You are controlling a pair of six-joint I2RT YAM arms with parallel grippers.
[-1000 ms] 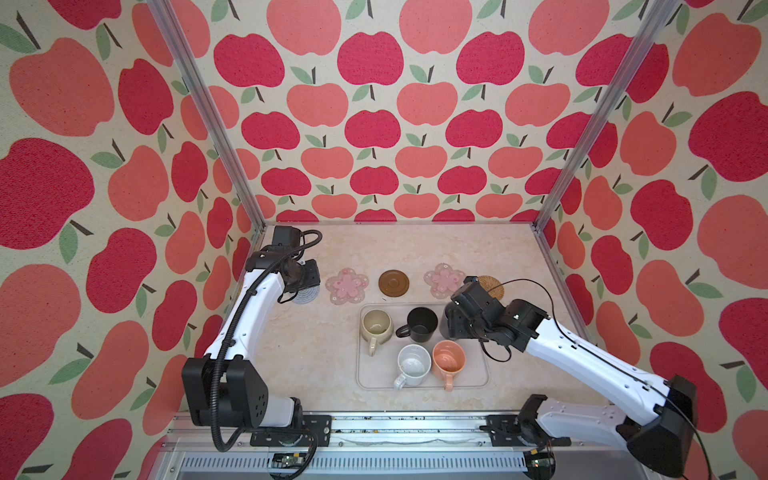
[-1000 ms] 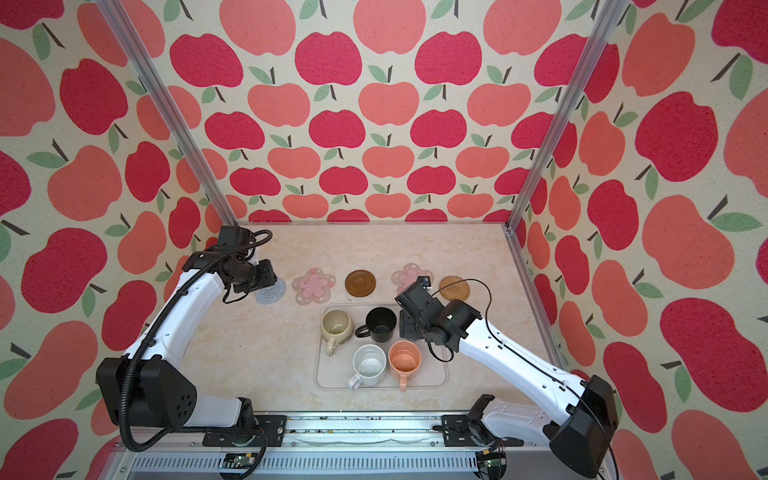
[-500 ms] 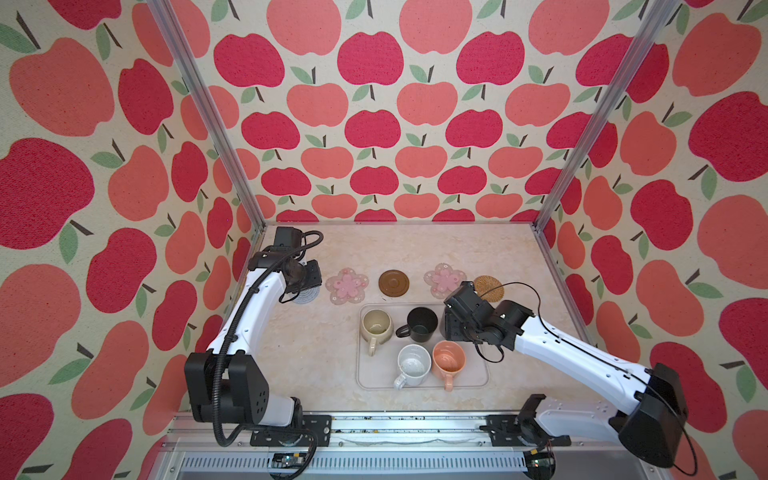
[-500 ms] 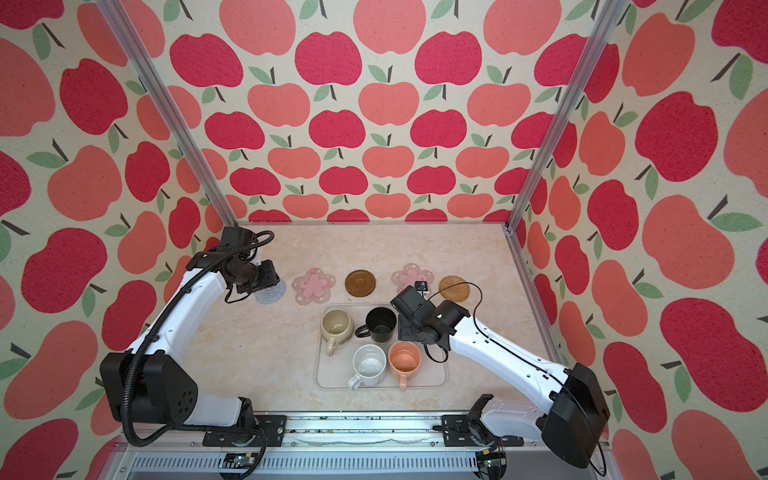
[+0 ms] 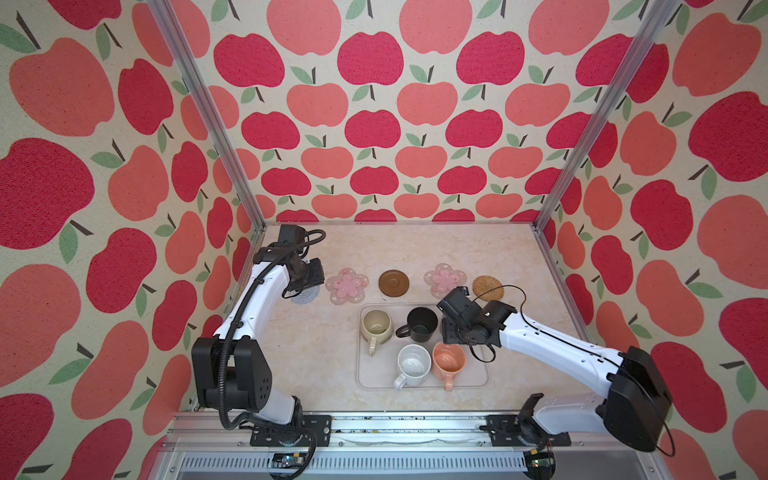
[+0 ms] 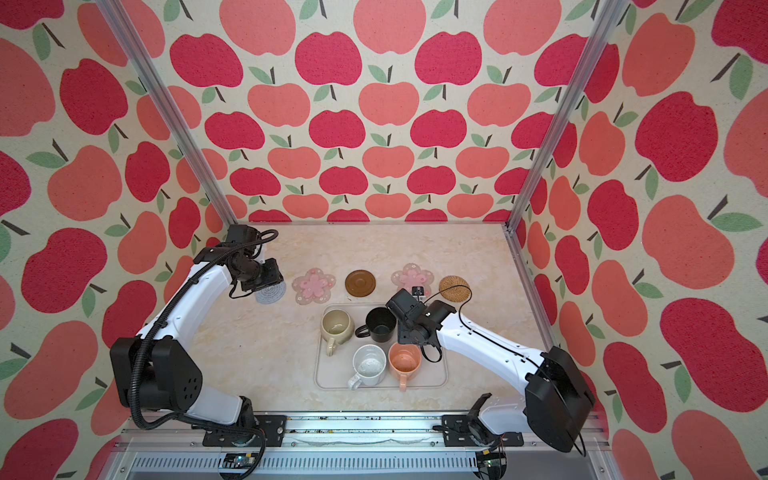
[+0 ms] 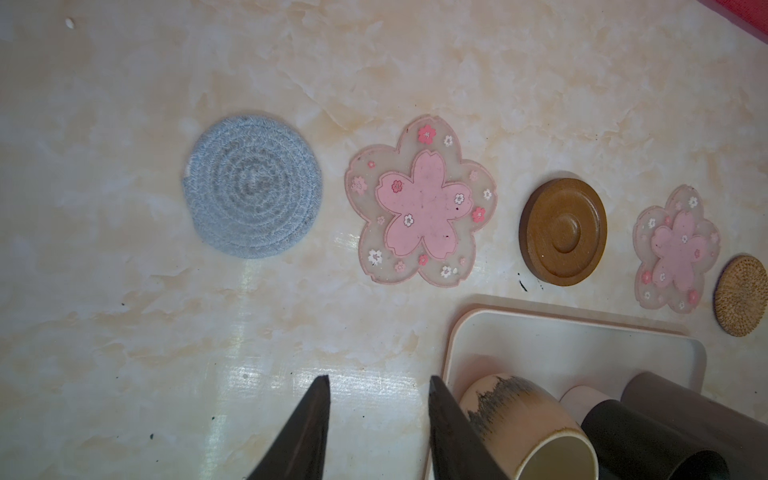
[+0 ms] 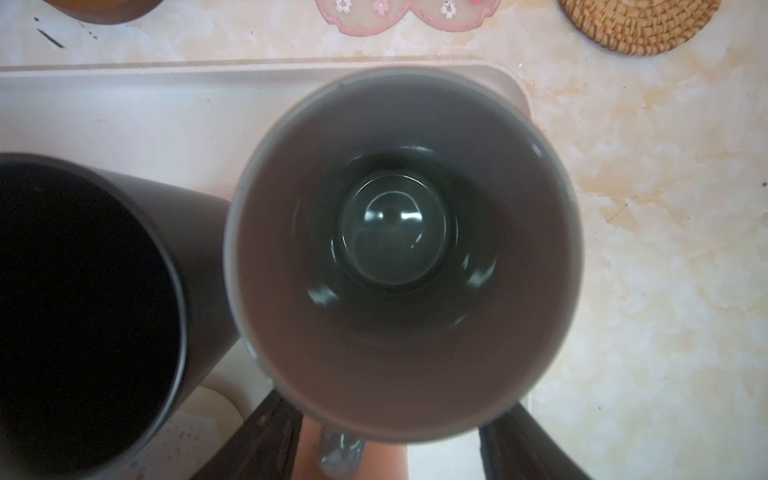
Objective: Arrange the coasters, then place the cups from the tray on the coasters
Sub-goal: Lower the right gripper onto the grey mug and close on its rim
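The left arm stretches to the far left of the bench. Its hand hovers by the grey crocheted round coaster, fingers apart and empty. The right hand hangs over the far right corner of the pale beige rectangular tray. Both top views hide the tall grey mug beneath that hand. The right wrist view shows fingers on either side of the mug, but I cannot tell whether they touch it.

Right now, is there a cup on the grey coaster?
No: in the left wrist view the grey coaster lies bare, its whole woven top showing.
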